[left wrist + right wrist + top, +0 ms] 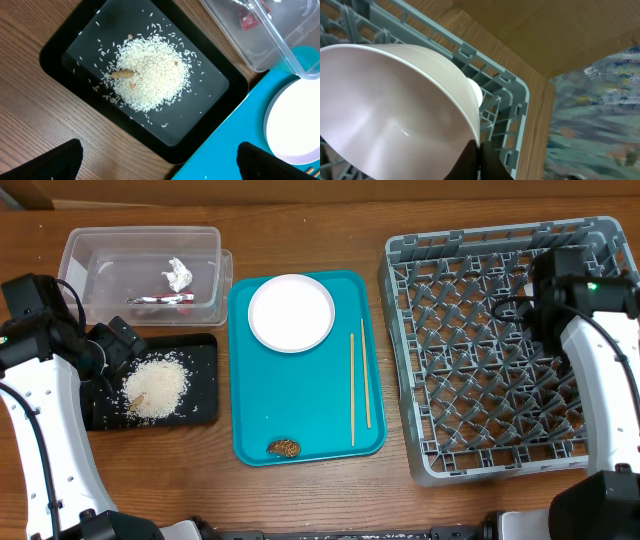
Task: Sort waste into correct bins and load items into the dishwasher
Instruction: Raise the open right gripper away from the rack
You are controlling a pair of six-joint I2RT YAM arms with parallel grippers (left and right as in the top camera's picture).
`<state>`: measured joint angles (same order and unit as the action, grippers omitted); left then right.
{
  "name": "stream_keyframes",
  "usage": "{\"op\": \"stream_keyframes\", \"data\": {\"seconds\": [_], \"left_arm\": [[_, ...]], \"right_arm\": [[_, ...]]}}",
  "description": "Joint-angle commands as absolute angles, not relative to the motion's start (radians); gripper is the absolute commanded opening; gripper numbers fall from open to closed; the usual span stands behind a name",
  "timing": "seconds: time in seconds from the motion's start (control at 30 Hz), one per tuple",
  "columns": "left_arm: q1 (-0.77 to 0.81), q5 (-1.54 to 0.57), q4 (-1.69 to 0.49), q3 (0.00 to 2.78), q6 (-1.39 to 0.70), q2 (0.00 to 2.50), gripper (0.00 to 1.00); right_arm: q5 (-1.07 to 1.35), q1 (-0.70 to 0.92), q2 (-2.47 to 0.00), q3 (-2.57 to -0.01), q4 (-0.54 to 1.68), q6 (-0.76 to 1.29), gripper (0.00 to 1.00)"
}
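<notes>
Two robot arms sorting waste and dishes at a wooden bench.
Right jaws are pinched shut on a white bowl over the grey dish rack. Left jaws gape wide and empty above rice in the black tray.

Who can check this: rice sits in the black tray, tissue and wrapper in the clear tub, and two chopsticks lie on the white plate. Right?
Not quite. The overhead view shows the two chopsticks on the teal tray, beside the white plate and apart from it. The rice in the black tray and the tissue and wrapper in the clear tub are correct.
</notes>
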<state>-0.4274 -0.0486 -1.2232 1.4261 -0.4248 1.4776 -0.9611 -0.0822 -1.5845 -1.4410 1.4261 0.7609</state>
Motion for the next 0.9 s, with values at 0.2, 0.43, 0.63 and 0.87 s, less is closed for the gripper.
{"op": "stream_keyframes", "data": {"seconds": [0.2, 0.43, 0.63, 0.87], "left_arm": [[-0.425, -0.053, -1.223, 1.442, -0.442, 1.485, 1.00], [-0.425, -0.053, -1.218, 1.442, -0.442, 1.485, 1.00], [-0.425, -0.053, -1.218, 1.442, -0.442, 1.485, 1.00], [-0.425, -0.053, -1.217, 1.442, -0.442, 1.485, 1.00]], "right_arm": [[-1.035, -0.078, -1.569, -1.398, 1.427, 0.780, 0.04], [-1.003, -0.078, -1.595, -1.391, 1.453, 0.777, 0.04], [-0.971, -0.061, -1.649, -1.374, 1.453, 0.778, 0.04], [-0.975, 0.018, -1.743, -1.362, 1.451, 0.777, 0.04]]}}
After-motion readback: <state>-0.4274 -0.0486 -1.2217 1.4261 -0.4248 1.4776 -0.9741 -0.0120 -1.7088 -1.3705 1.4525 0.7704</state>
